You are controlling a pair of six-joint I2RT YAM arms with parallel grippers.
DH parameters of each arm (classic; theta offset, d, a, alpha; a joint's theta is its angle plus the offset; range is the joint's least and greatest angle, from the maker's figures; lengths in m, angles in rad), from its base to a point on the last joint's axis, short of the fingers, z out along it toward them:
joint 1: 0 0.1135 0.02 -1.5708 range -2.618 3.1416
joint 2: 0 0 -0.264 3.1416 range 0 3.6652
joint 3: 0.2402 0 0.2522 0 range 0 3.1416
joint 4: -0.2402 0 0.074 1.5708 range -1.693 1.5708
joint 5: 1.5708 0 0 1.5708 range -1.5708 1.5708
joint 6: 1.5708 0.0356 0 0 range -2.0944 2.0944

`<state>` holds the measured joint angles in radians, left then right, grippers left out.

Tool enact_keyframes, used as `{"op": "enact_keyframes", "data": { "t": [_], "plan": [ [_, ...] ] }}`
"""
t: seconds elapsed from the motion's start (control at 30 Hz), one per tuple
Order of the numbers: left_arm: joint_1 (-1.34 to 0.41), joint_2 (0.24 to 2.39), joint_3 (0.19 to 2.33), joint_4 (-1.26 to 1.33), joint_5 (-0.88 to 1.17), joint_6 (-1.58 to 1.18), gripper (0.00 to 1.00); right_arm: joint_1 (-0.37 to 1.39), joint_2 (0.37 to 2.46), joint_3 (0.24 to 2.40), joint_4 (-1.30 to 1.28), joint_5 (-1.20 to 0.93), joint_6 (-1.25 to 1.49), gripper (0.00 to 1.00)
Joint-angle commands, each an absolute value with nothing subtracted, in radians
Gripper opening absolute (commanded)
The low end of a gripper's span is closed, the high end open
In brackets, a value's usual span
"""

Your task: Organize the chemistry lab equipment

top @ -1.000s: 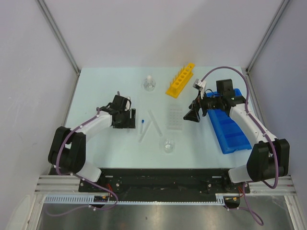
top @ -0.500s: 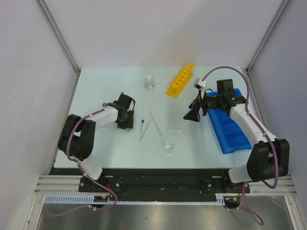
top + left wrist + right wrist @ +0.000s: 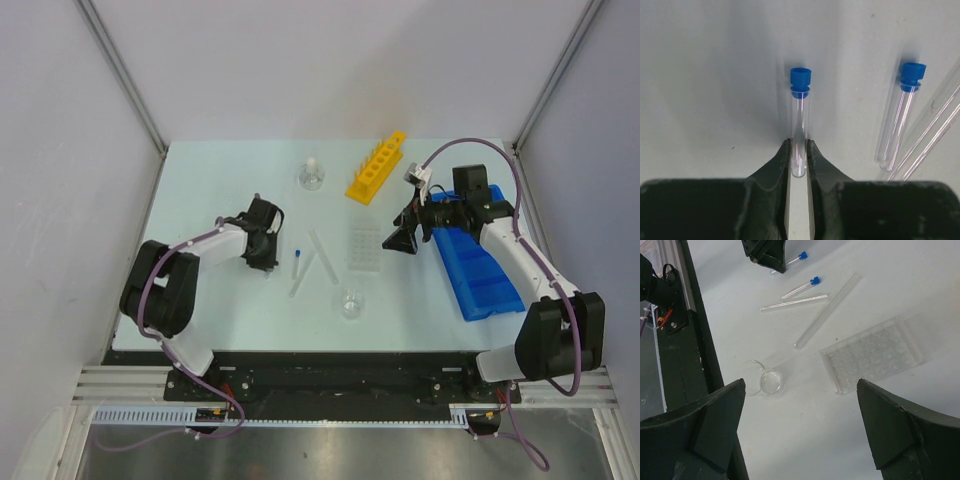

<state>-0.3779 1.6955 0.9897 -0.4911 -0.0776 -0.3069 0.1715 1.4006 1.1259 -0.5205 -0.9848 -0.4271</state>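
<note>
The left hand point(image 3: 798, 144) is pinching a blue-capped tube point(image 3: 800, 120) by its base, left of centre, with open table point(image 3: 200, 180) beyond. The right hand point(image 3: 398, 240) is hovering wide between tray point(image 3: 364, 248) and bin point(image 3: 480, 275), which is lying along the right edge.

Beaker point(image 3: 350, 303) before tray point(image 3: 364, 249), rack point(image 3: 377, 169) behind.

Uncapped tubes point(image 3: 935, 120) run off left wrist view's right edge.
</note>
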Motion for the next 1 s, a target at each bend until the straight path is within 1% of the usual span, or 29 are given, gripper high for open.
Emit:
{"op": "enact_keyframes", "data": {
  "t": [0.0,0.07,0.2,0.3,0.43,0.47,0.53,0.57,0.6,0.7,0.8,0.9,0.97],
  "plan": [
    [-0.387,1.600,0.948,-0.447,-0.091,-0.319,0.15,0.181,1.338,1.127,-0.502,-1.005,-0.466,1.00],
    [-0.387,1.531,0.920,-0.422,-0.081,-0.308,0.13,0.195,1.330,1.144,-0.521,-1.002,-0.508,1.00],
    [-0.388,1.405,0.871,-0.349,-0.023,-0.299,0.12,0.250,1.364,1.227,-0.639,-0.997,-0.538,1.00],
    [-0.393,1.284,0.819,-0.278,0.072,-0.305,0.11,0.307,1.408,1.294,-0.709,-0.999,-0.525,1.00],
    [-0.435,1.102,0.752,-0.163,0.221,-0.325,0.11,0.373,1.453,1.357,-0.715,-0.997,-0.396,1.00],
    [-0.449,1.076,0.743,-0.108,0.282,-0.334,0.11,0.385,1.468,1.365,-0.689,-1.009,-0.308,1.00],
    [-0.492,1.017,0.720,-0.055,0.320,-0.368,0.12,0.399,1.486,1.379,-0.645,-1.032,-0.188,1.00],
    [-0.506,1.005,0.718,-0.014,0.346,-0.379,0.12,0.399,1.506,1.382,-0.590,-1.066,-0.134,1.00],
    [-0.520,0.990,0.718,-0.005,0.350,-0.400,0.11,0.400,1.514,1.382,-0.559,-1.083,-0.012,1.00],
    [-0.584,0.994,0.742,0.038,0.336,-0.423,0.11,0.403,1.546,1.382,-0.436,-1.133,0.180,1.00],
    [-0.641,1.014,0.773,0.040,0.305,-0.434,0.12,0.414,1.572,1.382,-0.344,-1.146,0.317,1.00],
    [-0.679,1.032,0.791,0.043,0.278,-0.440,0.11,0.431,1.582,1.382,-0.321,-1.125,0.345,1.00],
    [-0.699,1.042,0.804,0.032,0.264,-0.442,0.11,0.446,1.583,1.382,-0.356,-1.079,0.310,0.99]
  ]
}}
